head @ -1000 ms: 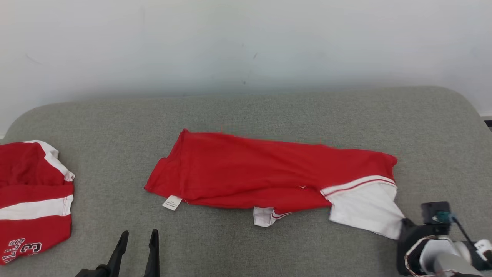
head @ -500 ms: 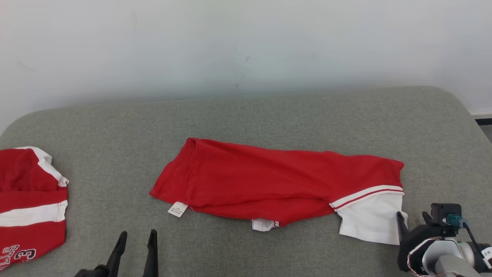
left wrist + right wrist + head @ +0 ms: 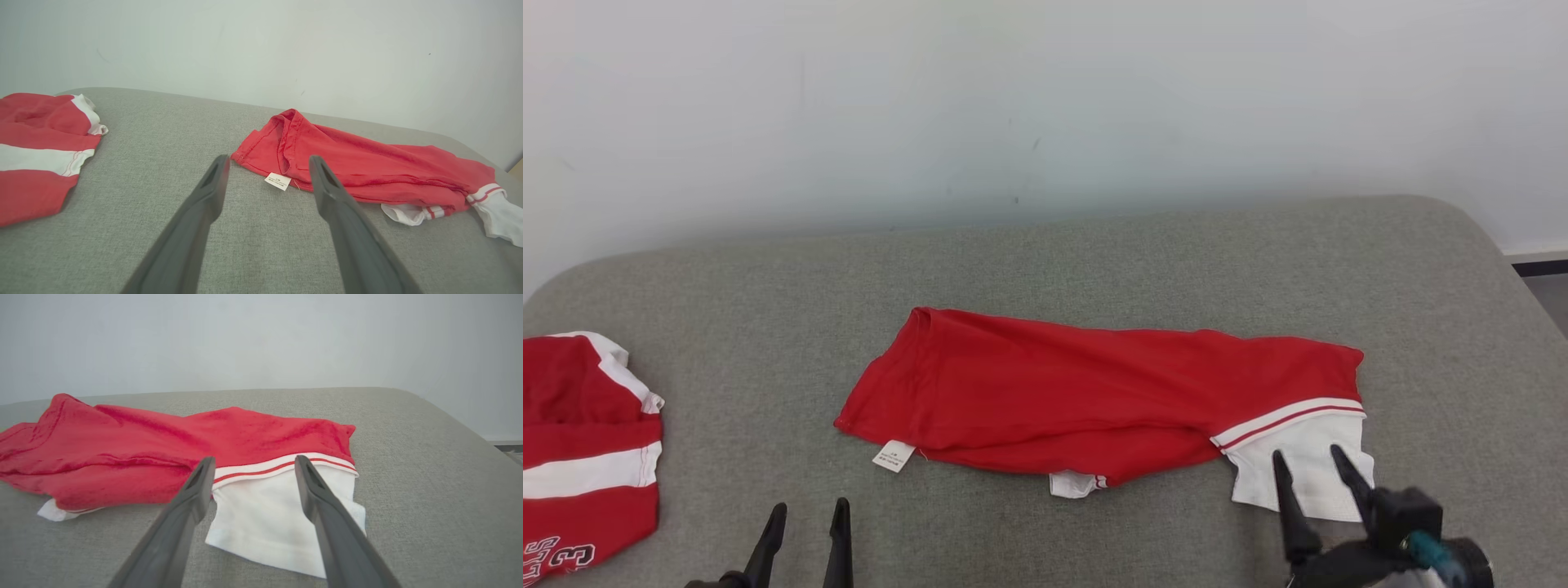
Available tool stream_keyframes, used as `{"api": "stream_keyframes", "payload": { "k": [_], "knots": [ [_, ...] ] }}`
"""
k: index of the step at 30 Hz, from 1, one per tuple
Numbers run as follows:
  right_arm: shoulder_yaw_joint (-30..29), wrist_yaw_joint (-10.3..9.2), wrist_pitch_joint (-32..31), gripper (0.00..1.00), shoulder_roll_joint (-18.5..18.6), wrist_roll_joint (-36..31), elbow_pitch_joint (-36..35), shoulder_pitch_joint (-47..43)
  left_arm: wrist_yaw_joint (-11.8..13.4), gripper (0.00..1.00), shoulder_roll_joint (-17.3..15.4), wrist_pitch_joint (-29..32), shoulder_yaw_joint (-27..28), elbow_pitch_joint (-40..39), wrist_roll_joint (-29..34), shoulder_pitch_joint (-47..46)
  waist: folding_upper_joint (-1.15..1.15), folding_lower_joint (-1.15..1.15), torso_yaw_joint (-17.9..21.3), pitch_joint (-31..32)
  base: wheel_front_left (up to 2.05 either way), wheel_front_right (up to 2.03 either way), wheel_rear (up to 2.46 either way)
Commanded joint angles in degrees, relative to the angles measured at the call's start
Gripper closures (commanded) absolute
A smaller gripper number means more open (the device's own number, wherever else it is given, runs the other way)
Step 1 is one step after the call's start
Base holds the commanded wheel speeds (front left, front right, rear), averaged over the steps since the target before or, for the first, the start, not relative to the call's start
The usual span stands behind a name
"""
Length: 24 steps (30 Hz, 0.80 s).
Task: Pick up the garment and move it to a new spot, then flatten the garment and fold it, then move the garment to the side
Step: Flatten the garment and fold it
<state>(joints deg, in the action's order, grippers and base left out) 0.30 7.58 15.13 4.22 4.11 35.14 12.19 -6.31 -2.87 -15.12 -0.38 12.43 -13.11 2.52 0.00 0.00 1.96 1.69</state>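
Two grippers, both spread wide and empty. Red garment (image 3: pixel 1094 400): laid bunched lengthwise on the grey cushion (image 3: pixel 1094 261), with its white sleeve (image 3: pixel 278 514) just ahead of the right gripper (image 3: pixel 1305 451) and its care label (image 3: pixel 894 455) ahead and to the right of the left gripper (image 3: pixel 810 504). Soft knit, creased, doubled over. Flattening is judged due: opposite edges are best pinched thinly and drawn apart, kept low over the nubby upholstery.
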Motion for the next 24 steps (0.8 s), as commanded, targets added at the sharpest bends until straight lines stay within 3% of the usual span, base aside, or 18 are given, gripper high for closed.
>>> {"api": "stream_keyframes", "payload": {
  "k": [1, 8, 15, 24],
  "knots": [
    [1.3, -0.17, 0.0, 0.00, -0.3, 0.8, -3.3, -2.7, 0.1, 0.00, 0.0, 0.0, 0.2, 0.3, 0.2, 0.3, 0.00, 0.00, 0.1, 0.2, 0.00, 0.00, 0.00],
    [4.4, -0.16, -2.9, 0.00, -0.9, 2.5, -12.1, -8.6, -0.1, 0.00, 0.0, 0.0, 0.2, 2.6, 0.3, -0.4, 0.00, 0.00, 0.9, 0.2, 0.00, 0.00, 0.00],
    [5.3, -0.16, -5.7, 0.00, -1.0, 3.3, -16.6, -9.9, -0.6, 0.00, -1.3, 1.0, -1.6, 9.2, 0.0, -7.2, 0.00, 0.00, 2.1, -0.9, 0.00, 0.00, 0.00],
    [8.0, -0.16, -7.9, 0.00, -1.0, 3.4, -18.6, -9.7, -0.4, 0.00, -1.3, 11.7, -3.2, 19.4, -2.5, -19.6, 0.00, 0.00, 5.1, -3.4, 0.00, 0.00, 0.00]
  ]
}}
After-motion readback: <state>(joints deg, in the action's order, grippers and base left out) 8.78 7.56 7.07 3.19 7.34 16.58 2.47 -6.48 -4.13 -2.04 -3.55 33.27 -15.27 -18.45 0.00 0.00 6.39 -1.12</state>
